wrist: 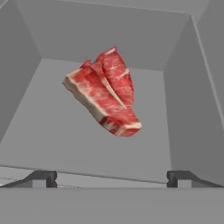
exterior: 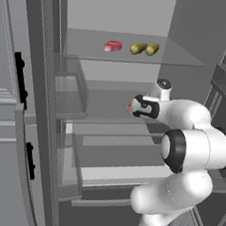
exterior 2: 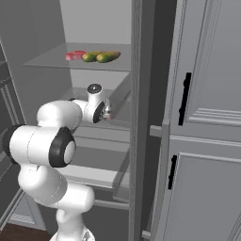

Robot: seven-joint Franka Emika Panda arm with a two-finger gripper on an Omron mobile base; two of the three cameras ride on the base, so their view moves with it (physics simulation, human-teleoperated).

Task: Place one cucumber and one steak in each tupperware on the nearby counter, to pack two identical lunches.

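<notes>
Two dark fingertips (wrist: 43, 178) are sitting wide apart at the bottom of the hand view, and nothing is being held between them. The gripper (wrist: 111, 178) is pointing into a grey box-like space with grey walls on both sides and at the back. One steak (wrist: 104, 98), dark red with white streaks, is lying on the grey floor of that space, near the middle and a bit toward the back wall, well apart from the fingertips. From the base views, the white arm (exterior: 186, 144) is reaching into an open fridge (exterior: 46, 102), and its hand is sitting at the level of a middle shelf (exterior: 112, 97). Higher up and farther back, a glass shelf (exterior: 167, 56) is carrying three things. A pinkish-red steak (exterior: 112, 46) is lying near the middle of that shelf. Just beside it, two yellow-green cucumbers (exterior: 145, 48) are lying close together, well away from the back wall. The fridge door (exterior 2: 202, 141) is standing open at the left side of the right base view, with black handles (exterior 2: 184, 99) on the cupboard doors at the right.
</notes>
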